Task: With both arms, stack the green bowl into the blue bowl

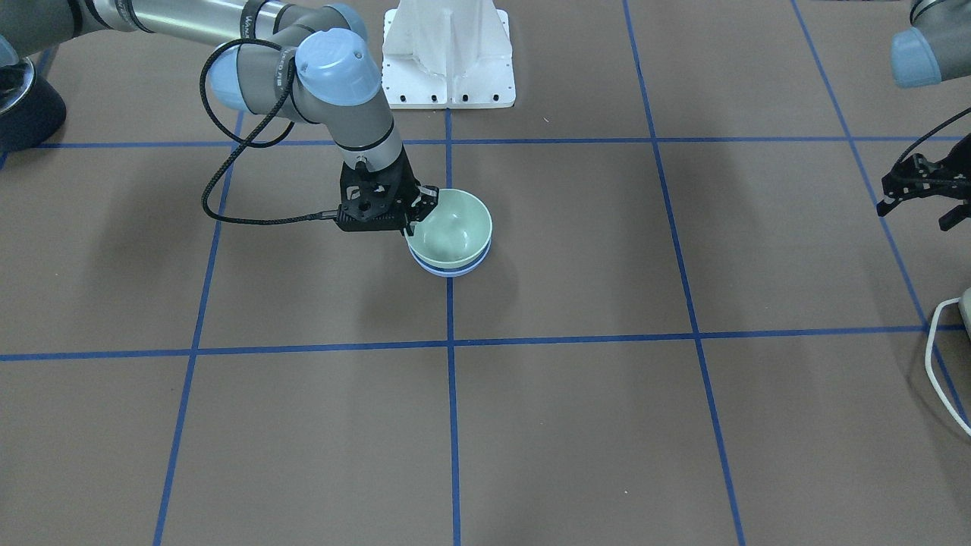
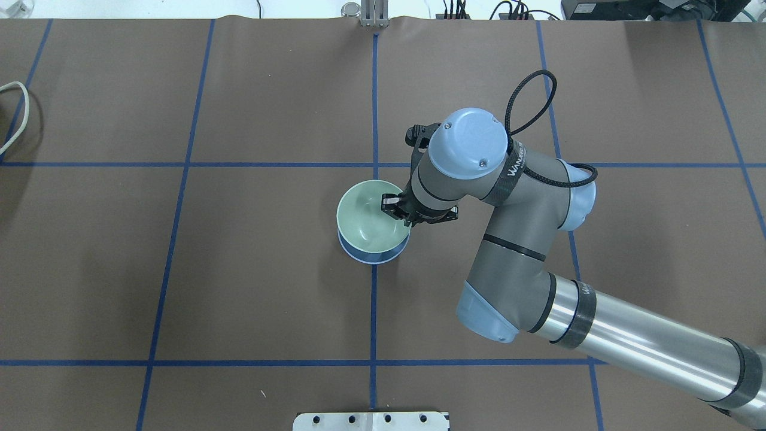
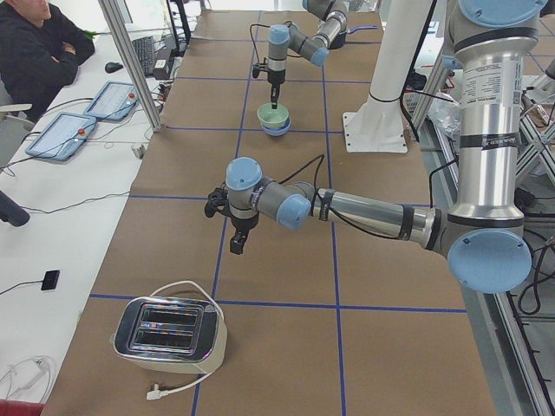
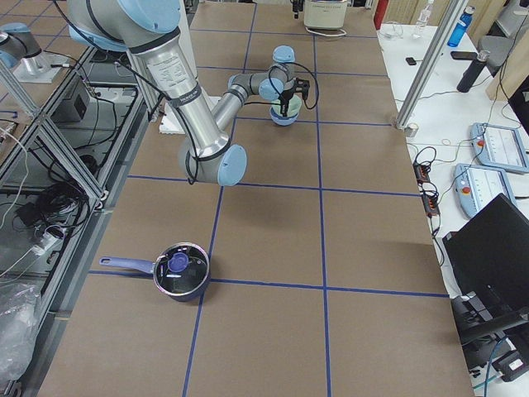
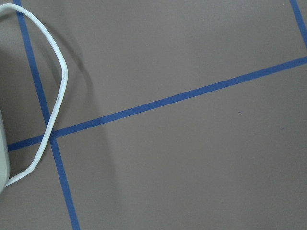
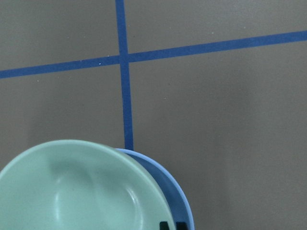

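Observation:
The green bowl sits nested in the blue bowl near the table's middle, slightly tilted. Only the blue bowl's lower rim shows under it. Both also show in the overhead view, the green bowl above the blue bowl. My right gripper straddles the green bowl's rim on the robot's right side, one finger inside and one outside, shut on it. In the right wrist view the green bowl fills the lower left with the blue bowl's rim beside it. My left gripper hangs open and empty far off to the robot's left.
A toaster with a white cable stands at the table's left end, below the left gripper. A dark pot stands at the right end. The white pedestal is behind the bowls.

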`<state>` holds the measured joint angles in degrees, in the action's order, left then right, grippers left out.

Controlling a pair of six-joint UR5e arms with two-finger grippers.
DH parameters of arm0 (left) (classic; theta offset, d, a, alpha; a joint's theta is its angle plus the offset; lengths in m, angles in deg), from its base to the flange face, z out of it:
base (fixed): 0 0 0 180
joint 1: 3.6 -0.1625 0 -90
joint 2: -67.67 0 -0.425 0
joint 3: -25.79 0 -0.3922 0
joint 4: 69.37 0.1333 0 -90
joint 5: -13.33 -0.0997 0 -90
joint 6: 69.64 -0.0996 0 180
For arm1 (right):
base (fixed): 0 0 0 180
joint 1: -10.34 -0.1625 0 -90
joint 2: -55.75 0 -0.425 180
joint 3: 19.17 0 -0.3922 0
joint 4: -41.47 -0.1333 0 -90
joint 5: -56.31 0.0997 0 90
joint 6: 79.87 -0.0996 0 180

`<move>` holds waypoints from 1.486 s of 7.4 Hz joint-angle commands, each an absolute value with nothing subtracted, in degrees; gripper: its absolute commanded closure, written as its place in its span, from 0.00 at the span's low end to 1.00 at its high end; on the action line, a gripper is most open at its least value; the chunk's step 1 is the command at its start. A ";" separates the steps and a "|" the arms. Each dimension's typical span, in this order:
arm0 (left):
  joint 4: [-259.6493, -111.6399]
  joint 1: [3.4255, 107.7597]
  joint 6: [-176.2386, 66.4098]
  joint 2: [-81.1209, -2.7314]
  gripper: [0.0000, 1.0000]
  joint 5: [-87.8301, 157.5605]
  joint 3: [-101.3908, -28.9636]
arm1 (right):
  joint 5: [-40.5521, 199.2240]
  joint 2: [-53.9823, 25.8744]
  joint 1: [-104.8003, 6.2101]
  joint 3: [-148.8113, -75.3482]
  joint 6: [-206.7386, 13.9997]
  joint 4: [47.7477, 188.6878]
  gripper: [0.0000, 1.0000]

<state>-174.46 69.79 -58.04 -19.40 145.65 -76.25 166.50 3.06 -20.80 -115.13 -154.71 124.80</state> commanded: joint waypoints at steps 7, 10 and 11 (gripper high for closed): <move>-174.48 69.79 -57.96 -19.43 0.03 145.70 -76.25 | 166.27 2.76 -19.55 -114.62 -151.70 124.62 0.30; -174.48 69.79 -57.96 -19.34 0.03 145.78 -76.42 | 165.12 2.14 -19.98 -114.71 -150.45 124.44 0.00; -174.40 69.79 -57.96 -19.34 0.03 145.78 -76.42 | 165.73 2.31 -21.12 -114.97 -150.18 124.53 0.00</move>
